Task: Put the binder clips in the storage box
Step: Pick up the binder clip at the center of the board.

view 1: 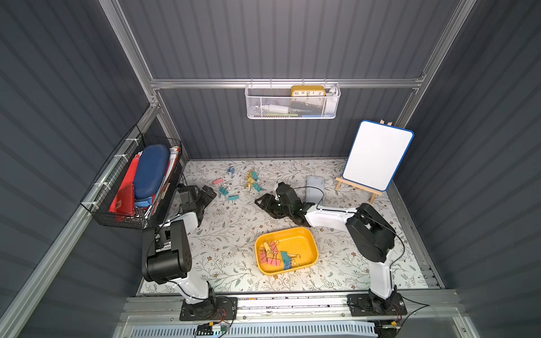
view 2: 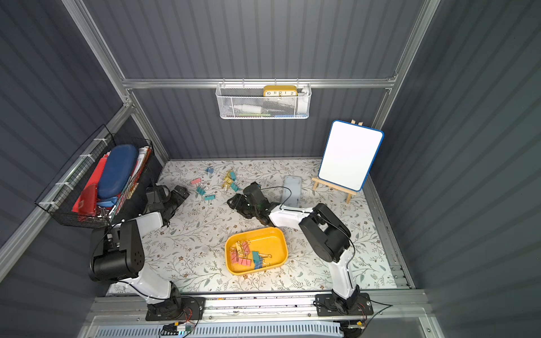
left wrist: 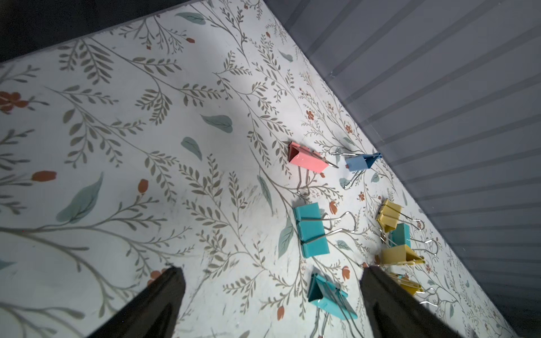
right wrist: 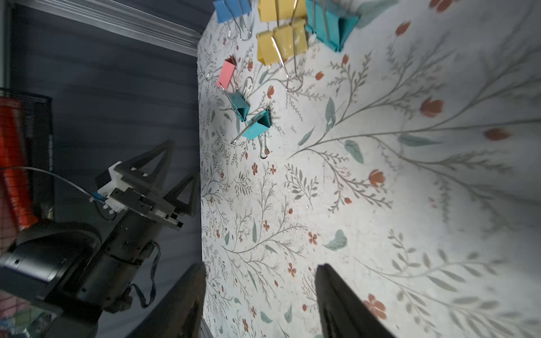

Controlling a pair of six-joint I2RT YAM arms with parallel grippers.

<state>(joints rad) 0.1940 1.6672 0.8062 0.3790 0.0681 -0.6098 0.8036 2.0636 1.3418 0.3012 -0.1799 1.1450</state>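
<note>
We see the yellow storage box [view 1: 301,244] on the near middle of the floral table [view 1: 222,248], with a heap of pink, yellow, teal and blue binder clips [view 1: 275,254] in its left half. More loose clips [view 1: 251,181] are scattered at the far side, left of centre. The left gripper [left wrist: 272,270] sits at their left, jaws spread wide with nothing between them; a teal clip [left wrist: 329,298] lies close to its fingertips. The right gripper [right wrist: 262,265], just beyond the box, stands parted and holds nothing.
</note>
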